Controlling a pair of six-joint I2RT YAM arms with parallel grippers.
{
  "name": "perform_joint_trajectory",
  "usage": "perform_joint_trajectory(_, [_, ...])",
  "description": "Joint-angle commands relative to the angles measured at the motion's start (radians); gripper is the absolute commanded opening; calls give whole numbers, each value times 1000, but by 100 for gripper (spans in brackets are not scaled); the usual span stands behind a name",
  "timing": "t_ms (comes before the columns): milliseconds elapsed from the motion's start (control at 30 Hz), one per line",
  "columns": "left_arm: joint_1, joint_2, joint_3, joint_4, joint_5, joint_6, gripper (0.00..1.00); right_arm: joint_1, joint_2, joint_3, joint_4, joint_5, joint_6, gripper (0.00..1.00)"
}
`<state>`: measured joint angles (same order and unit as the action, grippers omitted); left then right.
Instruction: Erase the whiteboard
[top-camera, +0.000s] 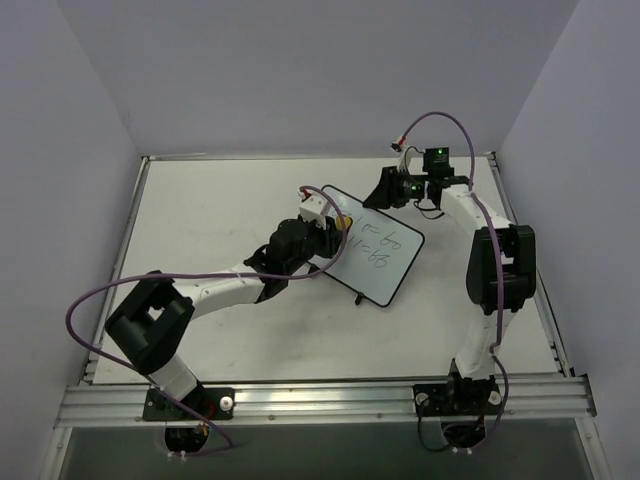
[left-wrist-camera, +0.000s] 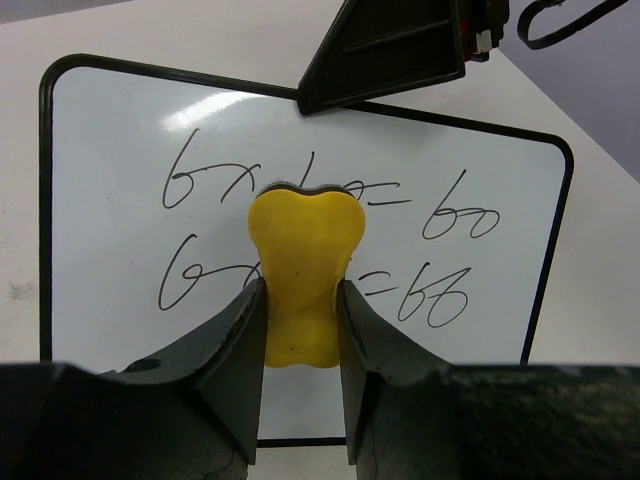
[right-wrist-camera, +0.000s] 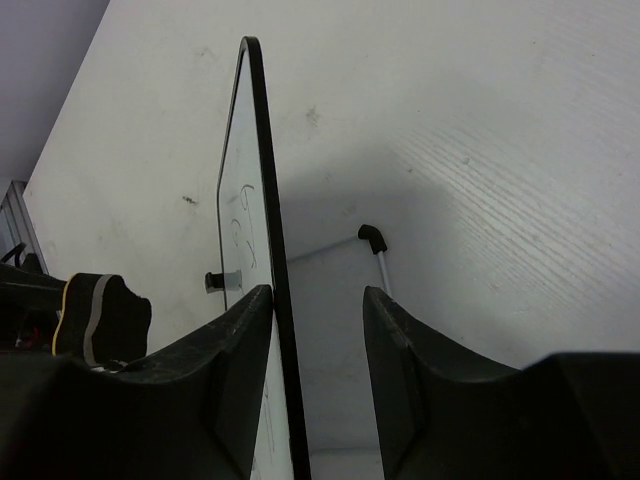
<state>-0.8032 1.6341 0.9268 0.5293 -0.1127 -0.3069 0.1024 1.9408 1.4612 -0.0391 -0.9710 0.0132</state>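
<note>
The whiteboard (top-camera: 388, 258) stands tilted on the table, with two lines of dark handwritten numbers on its face (left-wrist-camera: 120, 150). My left gripper (top-camera: 333, 228) is shut on a yellow eraser (left-wrist-camera: 300, 265) whose far end is just short of the written face, over the middle of both lines. My right gripper (top-camera: 397, 190) is open and straddles the board's top edge (right-wrist-camera: 262, 150). Its left finger (right-wrist-camera: 235, 330) touches the face. Its right finger stands apart behind the board. In the left wrist view the right gripper (left-wrist-camera: 390, 50) shows above the board.
One black foot (right-wrist-camera: 372, 236) on a thin rod props the board from behind. The yellow eraser's edge (right-wrist-camera: 72, 312) shows at the left of the right wrist view. The white table (top-camera: 200, 220) is ringed by a raised rim, with grey walls round it.
</note>
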Motion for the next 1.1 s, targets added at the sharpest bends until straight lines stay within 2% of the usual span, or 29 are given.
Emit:
perform_joint_trajectory(0, [2,33,17,84,38,20,2,10,6,41,-33,-58,-38,37])
perform_joint_trajectory(300, [-1,110,35,172,27,51,2,29,10,45,-65,-74,-61,27])
perform_joint_trajectory(467, [-5,147,75,146,15,55,2,33,15,44,-68,-72,-61,21])
perform_joint_trajectory(800, [-13,207,179,45,-50,95,2,40,12,41,-53,-75,-45,18])
perform_joint_trajectory(900, [-14,216,216,-7,-70,95,2,43,9,41,-50,-72,-39,18])
perform_joint_trajectory(1067, [-14,219,256,-77,-73,85,2,43,-6,39,-35,-67,-25,31])
